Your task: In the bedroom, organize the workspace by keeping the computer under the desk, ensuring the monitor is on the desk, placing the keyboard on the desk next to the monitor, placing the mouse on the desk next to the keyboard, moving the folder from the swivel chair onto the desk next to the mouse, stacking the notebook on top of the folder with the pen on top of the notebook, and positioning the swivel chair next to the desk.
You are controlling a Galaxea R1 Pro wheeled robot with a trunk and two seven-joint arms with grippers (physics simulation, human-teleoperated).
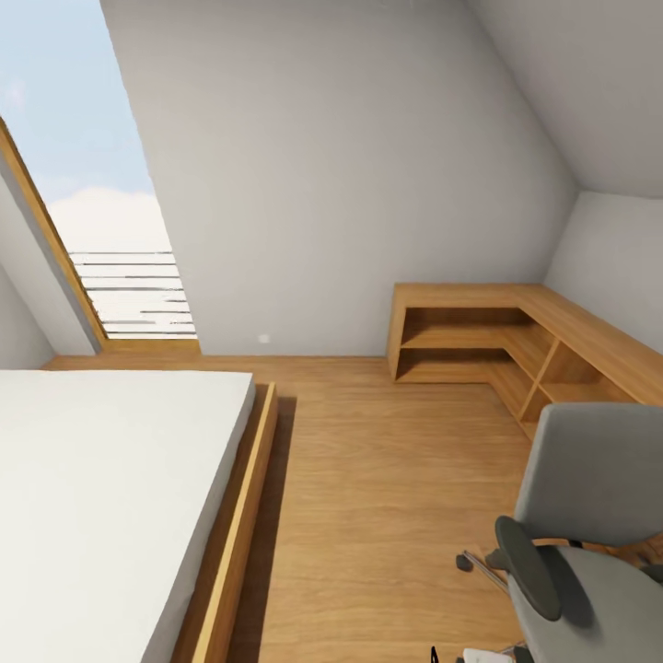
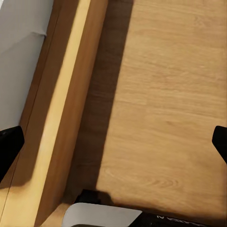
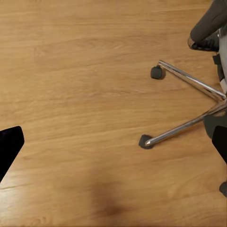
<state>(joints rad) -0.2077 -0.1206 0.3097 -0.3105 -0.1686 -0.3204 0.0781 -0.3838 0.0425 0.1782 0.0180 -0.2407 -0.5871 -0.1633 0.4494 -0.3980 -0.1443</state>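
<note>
The grey swivel chair (image 1: 599, 479) stands at the lower right of the head view on the wooden floor, one black armrest (image 1: 529, 566) turned toward me. Its chrome star base (image 3: 189, 127) and a black castor (image 3: 157, 72) lie ahead of my right gripper (image 3: 115, 144), which hangs open above bare floor, a little to the side of the chair. My left gripper (image 2: 115, 144) is open too and holds nothing, over the floor beside the bed's wooden frame (image 2: 61, 118). The desk, computer, monitor, keyboard, mouse, folder, notebook and pen are out of view.
A low bed with a white mattress (image 1: 101, 497) on a wooden frame (image 1: 244, 525) takes up the left. A light-wood corner shelf unit (image 1: 488, 336) runs along the back right walls. A slanted window (image 1: 92, 203) is at the far left. Open floor (image 1: 378, 479) lies between bed and chair.
</note>
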